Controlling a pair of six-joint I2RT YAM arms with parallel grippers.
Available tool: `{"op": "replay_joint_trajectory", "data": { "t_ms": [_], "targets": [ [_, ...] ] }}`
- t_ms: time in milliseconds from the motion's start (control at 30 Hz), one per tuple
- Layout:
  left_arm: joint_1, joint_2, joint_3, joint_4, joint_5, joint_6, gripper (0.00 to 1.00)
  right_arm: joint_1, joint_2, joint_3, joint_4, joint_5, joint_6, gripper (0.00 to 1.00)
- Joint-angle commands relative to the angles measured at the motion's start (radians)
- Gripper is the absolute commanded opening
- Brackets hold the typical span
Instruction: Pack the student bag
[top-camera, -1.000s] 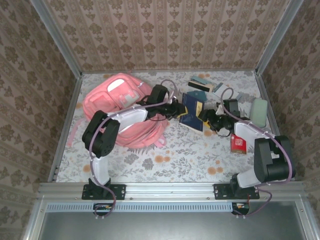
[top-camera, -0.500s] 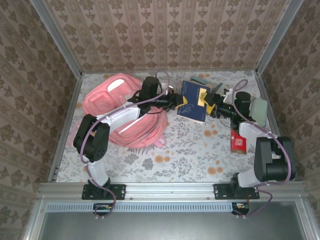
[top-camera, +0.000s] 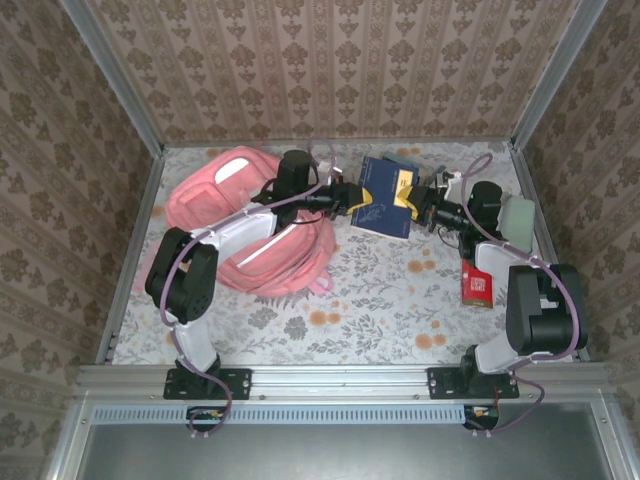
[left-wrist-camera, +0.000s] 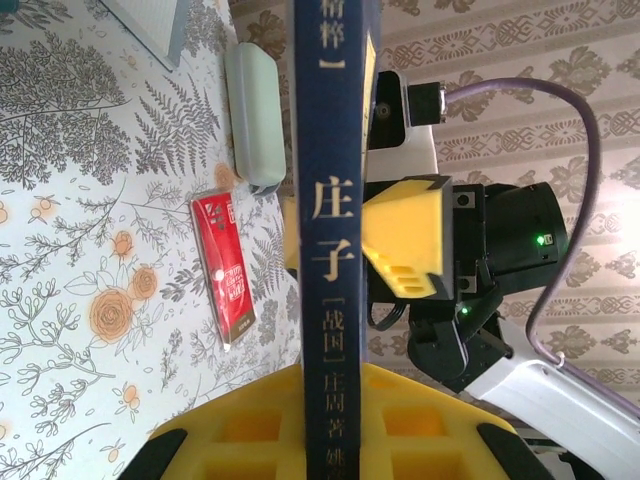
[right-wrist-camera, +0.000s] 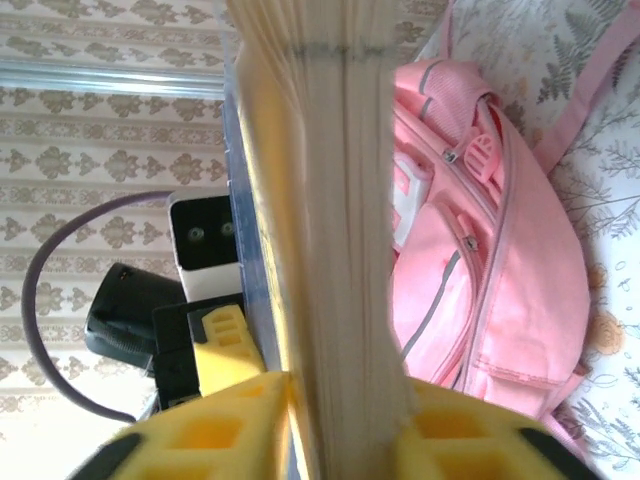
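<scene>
Having just been clamped at its pages by the right gripper (top-camera: 425, 207), the book (top-camera: 385, 195) is pinched from both ends, spine in the left gripper (top-camera: 345, 197), right of the backpack (top-camera: 200, 200) lying far left; handover judged likely.

In your left wrist view, the dark blue book (left-wrist-camera: 330, 250) runs past the top and bottom edges and hides part of the right pincer (left-wrist-camera: 345, 235) behind it. In your right wrist view, its page edges are blurred and it covers part of the student bag (right-wrist-camera: 480, 250). From above, the lettering on the red packet (top-camera: 478, 285), right of the book, is too small to read.
</scene>
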Motion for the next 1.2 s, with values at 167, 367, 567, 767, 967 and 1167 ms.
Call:
{"op": "replay_joint_trajectory", "data": {
  "t_ms": [167,367,567,767,967,1167],
  "targets": [
    [0.014,-0.041,0.008,-0.05,0.021,0.059,0.11,0.01,-0.024,0.024,0.022,-0.03,-0.003,0.0],
    [0.067,-0.129,0.016,-0.472,-0.199,0.304,0.6,0.008,-0.074,0.047,-0.209,0.017,-0.152,0.0],
    [0.086,-0.205,0.019,-0.855,-0.53,0.541,0.6,0.008,-0.149,0.051,-0.427,0.104,-0.3,0.0],
    [0.072,-0.23,-0.018,-1.024,-0.739,0.673,0.56,0.008,-0.147,0.037,-0.443,0.126,-0.31,0.0],
    [0.003,-0.212,-0.019,-1.124,-0.921,0.786,0.55,0.009,-0.147,0.031,-0.444,0.134,-0.307,0.0],
    [-0.036,-0.163,-0.021,-1.144,-0.981,0.82,0.56,0.011,-0.142,0.025,-0.439,0.133,-0.303,0.0]
  ]
}}
